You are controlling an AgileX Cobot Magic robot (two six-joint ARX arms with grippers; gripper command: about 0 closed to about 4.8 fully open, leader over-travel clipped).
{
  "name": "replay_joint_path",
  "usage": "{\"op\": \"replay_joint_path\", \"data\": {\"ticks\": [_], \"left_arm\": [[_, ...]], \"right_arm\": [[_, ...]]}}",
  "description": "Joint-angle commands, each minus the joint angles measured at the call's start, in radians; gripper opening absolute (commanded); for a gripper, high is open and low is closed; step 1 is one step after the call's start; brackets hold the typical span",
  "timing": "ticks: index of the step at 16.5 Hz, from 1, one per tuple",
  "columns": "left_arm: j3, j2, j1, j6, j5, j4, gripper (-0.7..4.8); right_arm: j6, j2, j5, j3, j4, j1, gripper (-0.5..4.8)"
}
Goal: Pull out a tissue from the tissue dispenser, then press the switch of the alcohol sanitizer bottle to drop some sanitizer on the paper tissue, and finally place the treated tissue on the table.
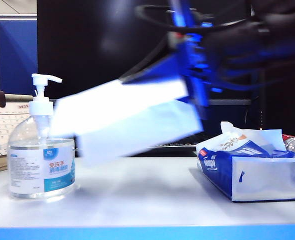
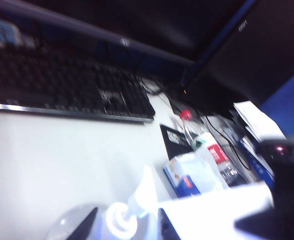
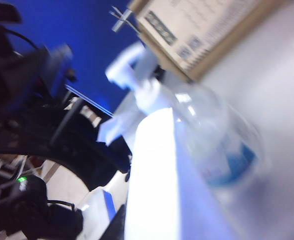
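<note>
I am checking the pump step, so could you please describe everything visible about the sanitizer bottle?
The sanitizer bottle is rounded clear plastic holding clear gel, with a white-and-blue label bearing red Chinese characters. Its white pump head points its nozzle toward the middle of the table. It stands upright on the table's left side in the exterior view. The tissue, blurred, hangs in the air beside it; whether they touch cannot be told.

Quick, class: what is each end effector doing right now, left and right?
Left end effector: open, above the pump, holding nothing.
Right end effector: shut on the tissue, carried in the air.
</note>
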Motion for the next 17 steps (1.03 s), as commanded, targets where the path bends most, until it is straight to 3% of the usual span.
{"op": "replay_joint_path", "data": {"ticks": [1, 4, 10, 12, 15, 17], "left_arm": [[0.003, 0.032, 0.0, 0.007, 0.035, 0.024, 1.52], [0.003, 0.032, 0.0, -0.048, 0.059, 0.065, 1.52], [0.003, 0.033, -0.02, -0.076, 0.071, 0.094, 1.52], [0.003, 0.045, -0.057, -0.086, 0.049, 0.119, 1.52], [0.003, 0.14, -0.196, -0.097, -0.074, 0.193, 1.52], [0.003, 0.192, -0.241, -0.102, -0.086, 0.245, 1.52]], "right_arm": [[-0.038, 0.063, -0.033, 0.091, 0.006, -0.005, -0.05], [-0.227, 0.103, -0.034, 0.179, -0.221, -0.008, -0.05], [-0.331, 0.166, -0.032, 0.301, -0.329, -0.06, -0.05], [-0.341, 0.205, -0.043, 0.352, -0.366, -0.064, -0.05], [-0.341, 0.26, -0.079, 0.399, -0.373, -0.064, -0.05], [-0.341, 0.26, -0.08, 0.399, -0.374, -0.065, -0.05]]}}
